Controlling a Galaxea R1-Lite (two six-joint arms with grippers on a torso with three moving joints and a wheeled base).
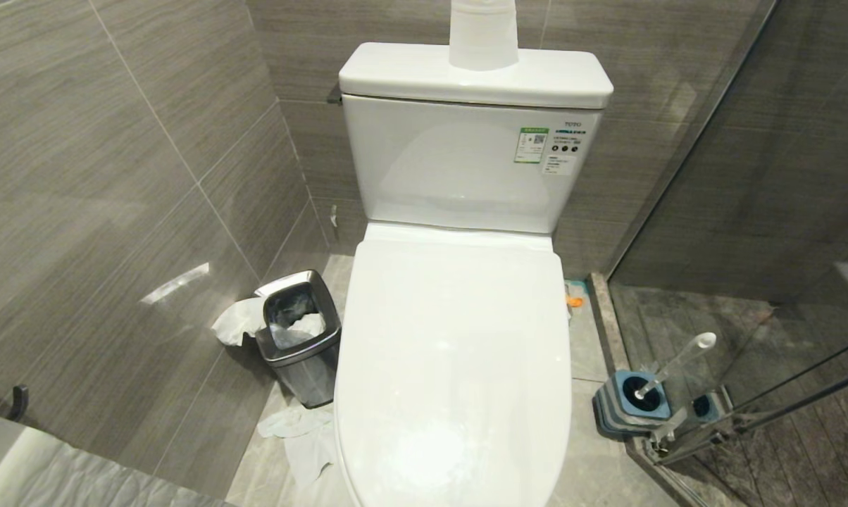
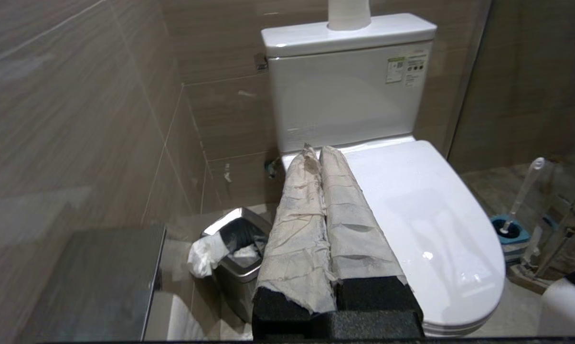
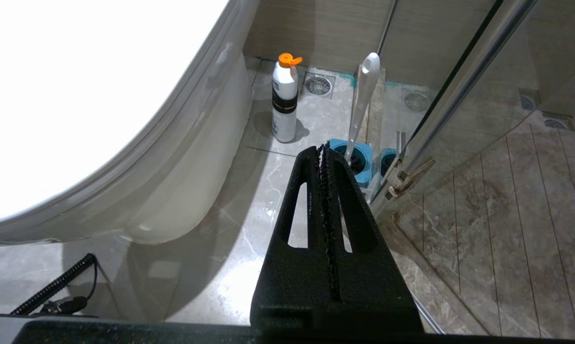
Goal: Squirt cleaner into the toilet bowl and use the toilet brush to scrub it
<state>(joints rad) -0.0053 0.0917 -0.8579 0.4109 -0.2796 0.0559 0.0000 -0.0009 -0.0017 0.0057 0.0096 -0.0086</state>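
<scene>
The white toilet lid (image 1: pixel 452 352) lies shut, so the inside of the toilet bowl is hidden; its outer porcelain (image 3: pixel 182 181) shows in the right wrist view. No cleaner liquid is in view. A white bottle with an orange cap (image 3: pixel 285 98) stands on the floor beside the toilet base. The toilet brush handle (image 1: pixel 677 362) leans in its blue-and-grey holder (image 1: pixel 632 401) right of the toilet, by the glass. My left gripper (image 2: pixel 314 152), fingers wrapped in pale tape, is shut and empty over the lid's left edge. My right gripper (image 3: pixel 324 149) hangs shut and empty above the floor, short of the holder (image 3: pixel 356 160).
A steel waste bin (image 1: pixel 301 338) with tissue spilling out stands left of the toilet, and more tissue (image 1: pixel 304 436) lies on the floor. A glass shower door (image 1: pixel 748 211) closes off the right side. A paper roll (image 1: pixel 483 35) sits on the tank.
</scene>
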